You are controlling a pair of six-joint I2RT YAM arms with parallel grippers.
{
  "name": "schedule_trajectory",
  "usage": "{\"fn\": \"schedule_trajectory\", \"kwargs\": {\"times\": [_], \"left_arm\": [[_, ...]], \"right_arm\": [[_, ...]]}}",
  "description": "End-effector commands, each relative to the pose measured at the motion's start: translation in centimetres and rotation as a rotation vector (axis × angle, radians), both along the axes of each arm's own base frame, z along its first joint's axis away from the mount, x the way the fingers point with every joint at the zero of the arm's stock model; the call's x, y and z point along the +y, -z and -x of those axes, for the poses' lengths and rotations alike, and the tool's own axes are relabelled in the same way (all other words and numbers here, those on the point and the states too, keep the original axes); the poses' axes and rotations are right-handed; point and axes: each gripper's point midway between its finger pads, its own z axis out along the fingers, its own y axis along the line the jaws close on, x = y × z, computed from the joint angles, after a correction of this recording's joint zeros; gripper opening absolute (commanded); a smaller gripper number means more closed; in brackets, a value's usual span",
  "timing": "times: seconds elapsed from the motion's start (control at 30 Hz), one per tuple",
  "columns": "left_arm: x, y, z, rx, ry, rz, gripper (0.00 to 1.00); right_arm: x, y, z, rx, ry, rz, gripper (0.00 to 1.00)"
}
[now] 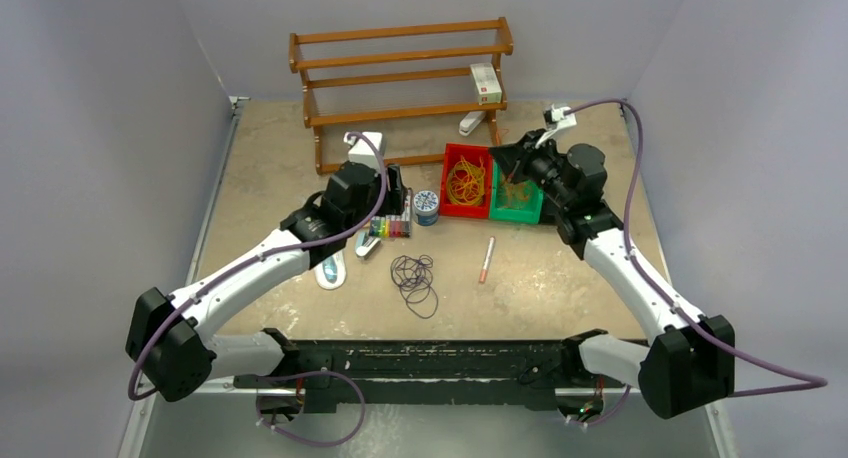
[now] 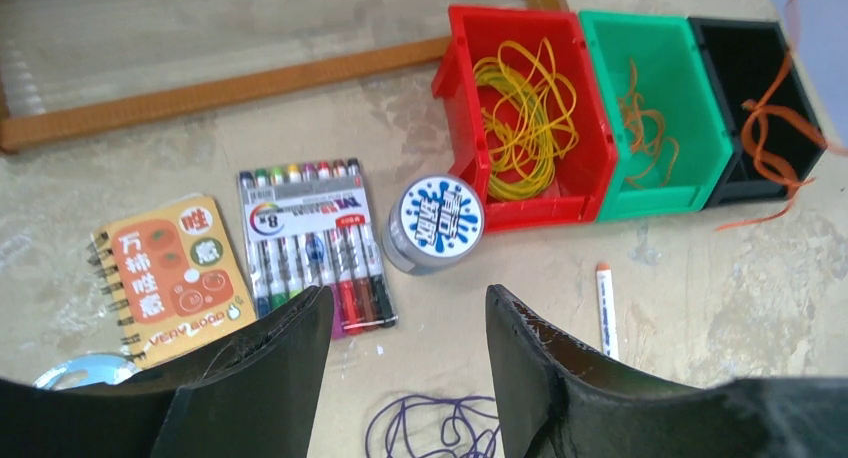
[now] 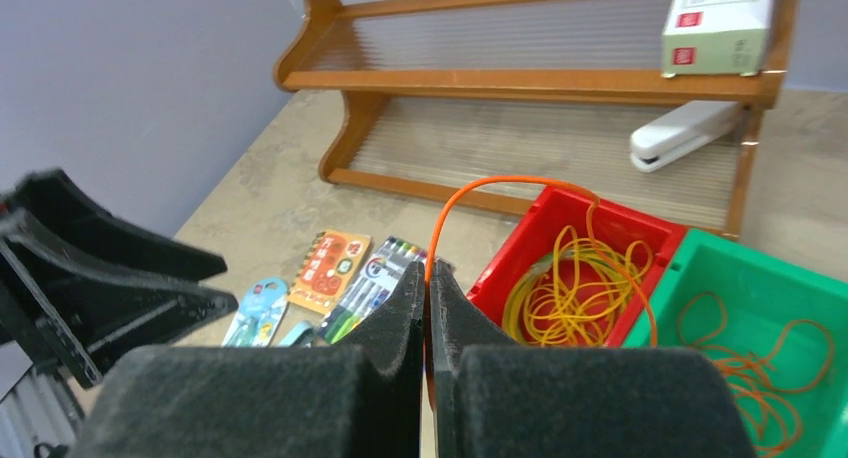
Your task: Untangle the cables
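The cables are thin loops. A dark purple tangle lies on the table, yellow ones fill the red bin, and orange ones lie in the green bin. My right gripper is shut on an orange cable that arcs up from the jaws and over the red bin. That loop hangs by the black bin. My left gripper is open and holds nothing, hovering just beyond the purple tangle.
A marker pack, an orange notebook and a round ink tub lie under the left gripper. A white pen lies right of the tangle. The wooden rack at the back holds a small box; a stapler lies beside it.
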Motion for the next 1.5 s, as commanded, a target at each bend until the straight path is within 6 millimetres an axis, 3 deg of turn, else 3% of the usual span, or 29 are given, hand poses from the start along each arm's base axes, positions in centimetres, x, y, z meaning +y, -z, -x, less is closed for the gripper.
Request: {"fn": "schedule_trajectory", "kwargs": {"times": [0.0,0.13,0.3,0.8,1.0,1.47], "left_arm": [[-1.0,1.0,-0.1,0.013,0.017,0.067,0.56],[-1.4,2.3,0.1,0.042,0.03,0.061,0.56],[-1.4,2.1,-0.1,0.035,0.028,0.057,0.55],[-0.5,2.5,0.0,0.037,0.005,0.027,0.55],[0.0,3.2,0.3,0.052,-0.01,0.012,0.55],[0.0,3.1,0.1,0.048,-0.016,0.006,0.55]], "right_arm": [[-1.7,-1.7,0.0,-0.049,0.023,0.005,0.0],[-2.8,-1.3,-0.4,-0.039,0.04,0.009,0.0],[-3.4,-0.9,-1.1,-0.032,0.046,0.009,0.0],[-3.2,1.7,-3.7,-0.037,0.009,0.013,0.0],[-2.6,3.9,-3.9,-0.05,-0.036,0.029,0.0],[-4.6,8.8,-6.2,0.062,0.106,0.048,0.0]]}}
